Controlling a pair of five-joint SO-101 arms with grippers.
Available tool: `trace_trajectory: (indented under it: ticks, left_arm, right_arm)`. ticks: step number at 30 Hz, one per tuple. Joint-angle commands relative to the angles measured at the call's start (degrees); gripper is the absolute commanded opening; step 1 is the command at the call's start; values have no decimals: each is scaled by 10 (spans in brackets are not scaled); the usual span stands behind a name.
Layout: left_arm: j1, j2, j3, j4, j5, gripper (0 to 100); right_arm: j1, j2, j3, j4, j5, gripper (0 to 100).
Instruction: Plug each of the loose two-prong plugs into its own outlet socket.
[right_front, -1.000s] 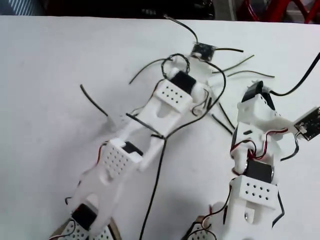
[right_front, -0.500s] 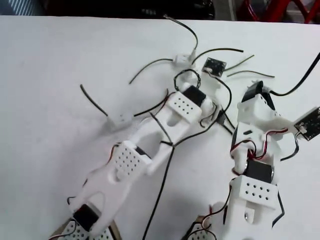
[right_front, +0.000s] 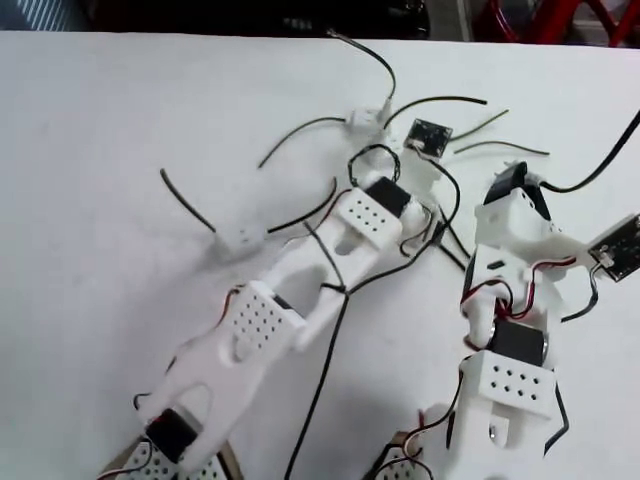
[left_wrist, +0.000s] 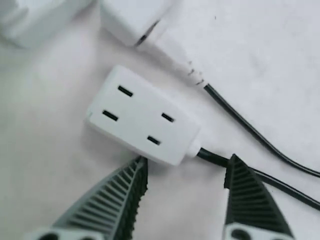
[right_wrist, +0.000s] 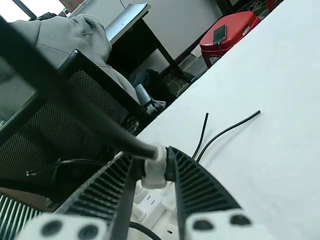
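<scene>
1. While the left gripper (left_wrist: 186, 167) is being held wide open low over the white table (left_wrist: 270, 45), nothing is being gripped by it.
2. A white outlet block (left_wrist: 142, 122) with four slots is being seen lying flat on the table, just ahead of the grey fingers (left_wrist: 122, 200).
3. The block's black cord (left_wrist: 212, 158) is being framed between the two fingertips; whether it is being touched cannot be told.
4. A second white piece (left_wrist: 132, 20) is being seen just past the block, apart from it, with a thin wire (left_wrist: 260, 139) running off it.
5. A white plug (right_wrist: 156, 175) is being squeezed tight by the right gripper (right_wrist: 151, 159).
6. A thick black lead (right_wrist: 65, 100) is being carried away from that plug, toward the camera.
7. Two loose black wires (right_wrist: 225, 131) are being seen lying on the table beyond the right gripper.
8. From above, the left arm (right_front: 300, 265) is being stretched out to the middle of the table, and the right arm (right_front: 515, 300) is being held folded beside it.
</scene>
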Motion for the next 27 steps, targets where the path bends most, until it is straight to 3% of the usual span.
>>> trace_trajectory:
  ticks: [1, 8, 13, 16, 23, 27]
  left_arm:
    - [-20, -10, -22, 47, -5, 242]
    - [-25, -4, -63, 164, -5, 241]
    - [-16, -6, -146, 198, -1, 243]
    - [-4, -1, -188, 183, 0, 244]
    - [21, 80, -193, 50, 0, 242]
    - [21, 99, -224, 34, -2, 241]
  right_arm:
    - [3, -1, -17, -11, 1, 16]
    - [3, -1, -17, -11, 1, 16]
    - [3, -1, -17, -11, 1, 16]
    - [3, -1, -17, -11, 1, 16]
    - [3, -1, -17, -12, 1, 16]
    - [3, -1, -17, -14, 1, 16]
